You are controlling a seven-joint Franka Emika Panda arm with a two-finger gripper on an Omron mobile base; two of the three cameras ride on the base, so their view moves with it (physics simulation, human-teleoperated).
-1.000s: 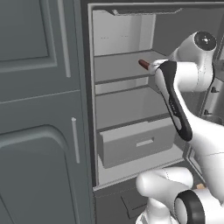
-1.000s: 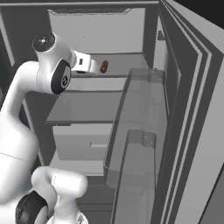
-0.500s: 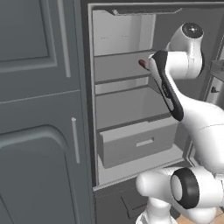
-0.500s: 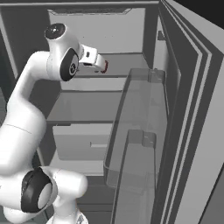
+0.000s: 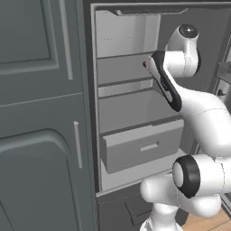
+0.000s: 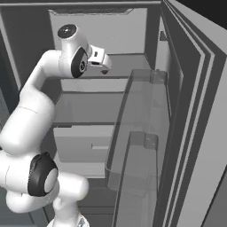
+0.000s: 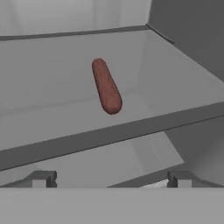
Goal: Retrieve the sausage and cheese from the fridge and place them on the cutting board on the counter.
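Inside the open fridge (image 5: 135,94), on the upper shelf (image 7: 65,109), the sausage (image 7: 106,86) lay on its own, roughly mid-shelf and set back from the front edge, nearer the right-hand wall than the left as the hand camera framed it. I had the end effector (image 7: 111,178) up at that shelf's front edge, its fingers spread as wide as they go with nothing between them; the sausage was ahead of the fingertips (image 7: 41,178) and apart from them, beyond the shelf's dark front lip. From the right base camera I could see the same reddish piece (image 6: 105,71) just past the hand.

By my reckoning the task was barely begun. The fridge door (image 6: 195,111) stood open and the arm was lined up for the first pick, but nothing was gripped and nothing had reached the cutting board. I could not make out the cheese from these angles, nor the board or the bench. What remained, as I judged it: reach in over the lip, take the sausage, carry it out, then find and fetch the cheese likewise.
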